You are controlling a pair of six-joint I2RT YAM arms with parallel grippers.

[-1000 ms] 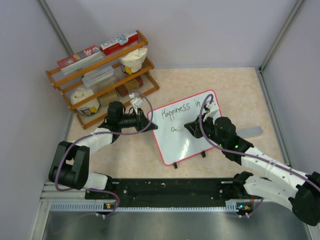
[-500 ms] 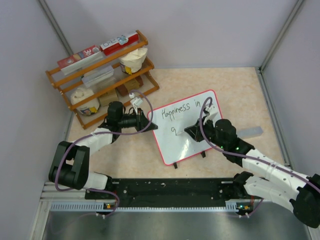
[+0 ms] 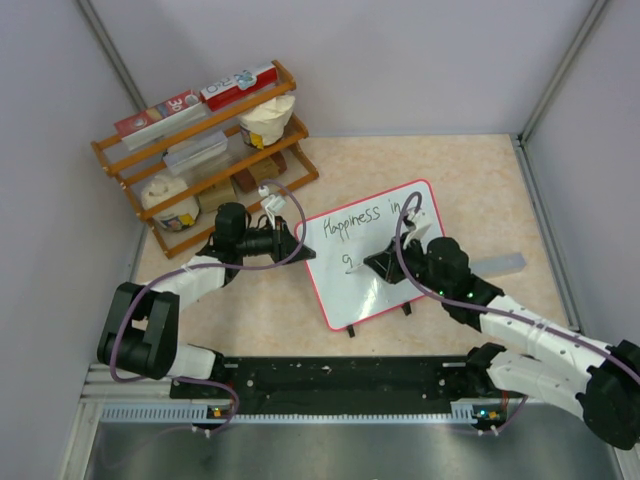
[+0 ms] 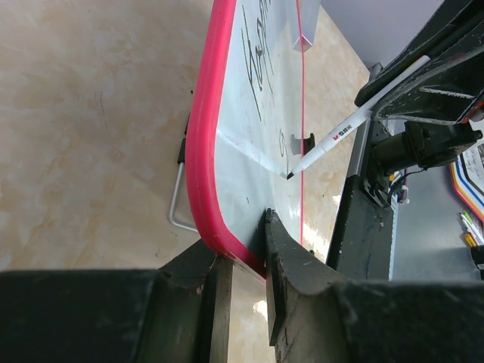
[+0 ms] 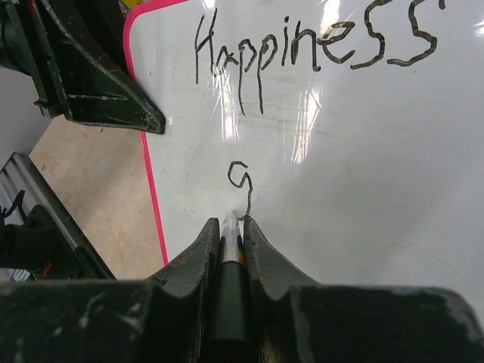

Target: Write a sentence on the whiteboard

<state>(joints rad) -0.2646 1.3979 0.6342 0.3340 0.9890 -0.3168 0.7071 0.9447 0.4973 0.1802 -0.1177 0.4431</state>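
1. While the right gripper (image 5: 231, 227) has its fingers closed tight on the marker (image 4: 355, 125), the tip sits at the tail of a lone "g" (image 5: 240, 181), low in the middle of the right wrist view, under "Happiness".
2. The left gripper (image 4: 243, 253) is pinched onto the red rim of the whiteboard (image 3: 362, 290), one finger on each face, at the board's left edge. The board stands tilted on small black feet at the centre of the overhead view.
3. The sentence (image 5: 302, 49) looks partly done: "Happiness in" fills the top line and the second line has only its first letter, so I judge that most of the last word is yet to be written.
4. To do this step well, press lightly and evenly, run rightward on a level line beneath the first, and save room before the right rim. Too hard a push could rock the board in the left grip.
5. The board's face is glossy and throws back bright glare, so thin strokes may be hard to see.
6. It rests on a beige mottled table (image 3: 480, 180), with a wooden rack (image 3: 205, 150) of boxes and tubs at upper left and plain pale walls around.
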